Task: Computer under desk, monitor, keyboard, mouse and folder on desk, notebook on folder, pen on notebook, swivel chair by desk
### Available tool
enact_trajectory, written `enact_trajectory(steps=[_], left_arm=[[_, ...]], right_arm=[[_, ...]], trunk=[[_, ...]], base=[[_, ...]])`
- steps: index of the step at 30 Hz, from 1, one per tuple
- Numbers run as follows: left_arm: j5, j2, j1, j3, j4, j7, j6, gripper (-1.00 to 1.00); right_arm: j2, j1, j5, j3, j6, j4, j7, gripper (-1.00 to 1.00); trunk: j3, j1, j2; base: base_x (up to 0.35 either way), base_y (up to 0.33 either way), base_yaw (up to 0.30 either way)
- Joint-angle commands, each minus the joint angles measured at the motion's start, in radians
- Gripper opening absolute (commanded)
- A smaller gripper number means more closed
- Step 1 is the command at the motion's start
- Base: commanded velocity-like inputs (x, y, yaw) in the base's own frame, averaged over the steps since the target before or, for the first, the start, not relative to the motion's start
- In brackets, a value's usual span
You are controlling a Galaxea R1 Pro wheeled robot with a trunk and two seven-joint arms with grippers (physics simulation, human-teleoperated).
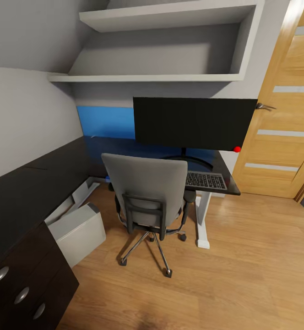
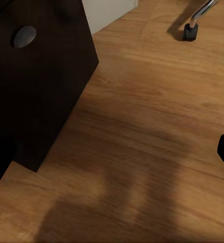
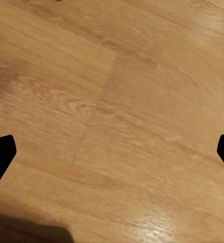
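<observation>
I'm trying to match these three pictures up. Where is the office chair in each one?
Head view: the chair stands mid-picture, grey back toward the camera, before the desk.
Left wrist view: one caster and a chrome leg, upper right corner.
Right wrist view: wooden floor between two dark fingertips.
Shared landmark: the wooden floor; the black drawer unit with round knobs links head and left wrist views.

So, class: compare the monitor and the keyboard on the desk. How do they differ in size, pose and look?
Size: the monitor is far wider than the keyboard.
Pose: the monitor stands upright on a thin stem, while the keyboard lies flat near the desk's front edge.
Look: the monitor is a plain black panel with a red dot at a lower corner; the keyboard shows rows of dark keys.
Shared: both sit on the desk's right end.
</observation>
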Motion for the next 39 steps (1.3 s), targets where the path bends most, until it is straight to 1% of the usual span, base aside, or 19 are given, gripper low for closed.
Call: enact_trajectory(steps=[1,39], left_arm=[[0.010,0.000,0.000,-0.007,0.000,-0.001,-0.003,1.00],[0.008,-0.004,0.000,-0.007,0.000,-0.010,-0.003,1.00]], right_arm=[[0.000,-0.001,-0.006,0.009,-0.004,0.002,-0.002,1.00],[0.000,-0.001,-0.006,0.009,-0.004,0.002,-0.002,1.00]], trunk=[[-0.001,0.000,0.000],[-0.001,0.000,0.000]], base=[[0.000,0.000,0.000],[0.000,0.000,0.000]])
